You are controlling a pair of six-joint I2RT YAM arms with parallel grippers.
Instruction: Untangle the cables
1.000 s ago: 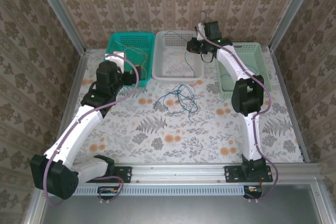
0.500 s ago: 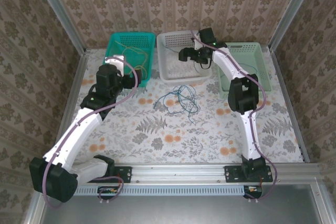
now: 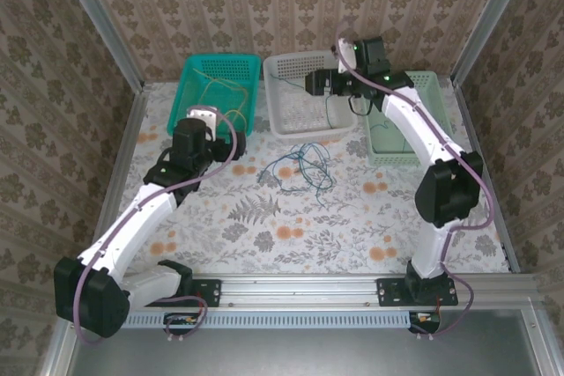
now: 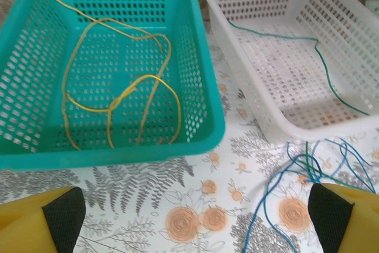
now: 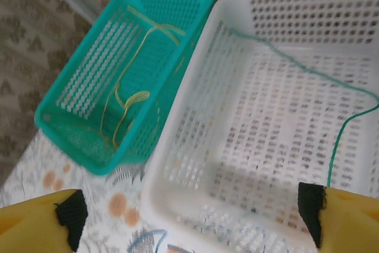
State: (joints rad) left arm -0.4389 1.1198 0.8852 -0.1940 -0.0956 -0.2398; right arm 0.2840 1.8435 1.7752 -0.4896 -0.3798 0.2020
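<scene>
A loose tangle of dark blue and green cables [image 3: 300, 167] lies on the flowered table in front of the white basket [image 3: 280, 121]; its blue strands [image 4: 266, 205] run past my left gripper's right finger. A yellow cable [image 4: 155, 77] is looped inside the teal basket [image 4: 207, 134]. One green cable [image 4: 272, 34] lies across the white basket's floor. My left gripper [image 4: 195, 214] hovers open and empty over the table just before the teal basket. Above the middle of the white basket my right gripper [image 5: 190, 214] stands wide open, gripping nothing, with the green cable [image 5: 278, 57] beyond it.
A light green basket [image 3: 445, 121] stands at the back right, partly under the right arm. The three baskets line the back of the table. Patterned walls and metal posts close in the sides. Open tablecloth stretches from the tangle to the arm bases.
My left gripper has drawn back from the teal basket toward the near side. The right gripper stayed over the white basket while its elbow swung out to the right.
</scene>
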